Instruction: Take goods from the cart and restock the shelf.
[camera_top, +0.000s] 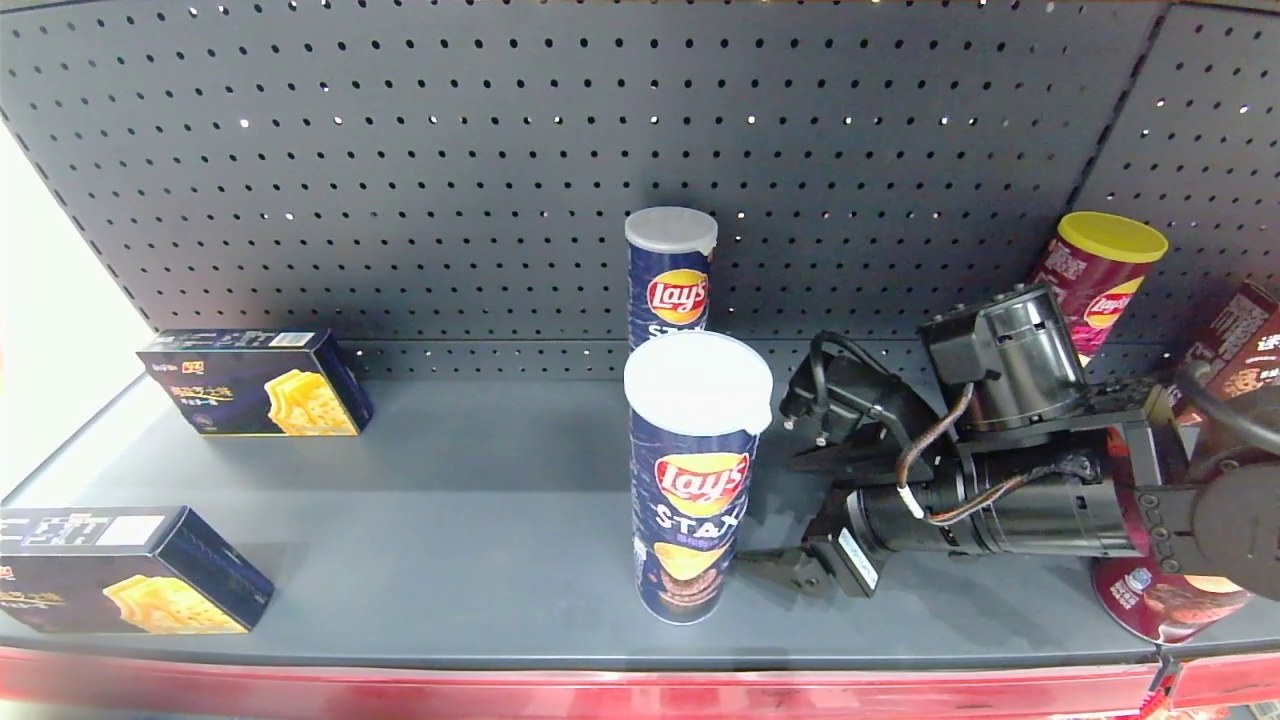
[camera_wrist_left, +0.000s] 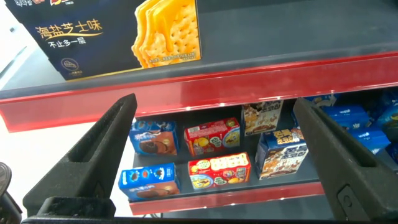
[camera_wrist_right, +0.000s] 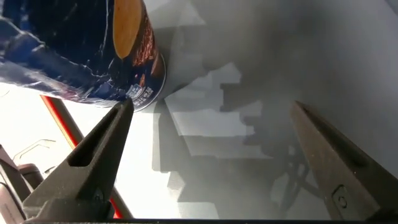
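Two blue cans (camera_top: 690, 500) (camera_top: 668, 285), two cracker boxes (camera_top: 255, 385) (camera_top: 120, 572), at least two maroon cans (camera_top: 1095, 275) (camera_top: 1240, 335).

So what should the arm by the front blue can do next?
Probably draw the right gripper straight back from the front blue can. It stands upright on the shelf, and the open jaws sit close beside it, not around it, so it looks released; a sideways swing could tip it.

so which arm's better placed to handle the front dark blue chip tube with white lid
Right: the right gripper, open, sits beside that tube; the left gripper is below the shelf edge.
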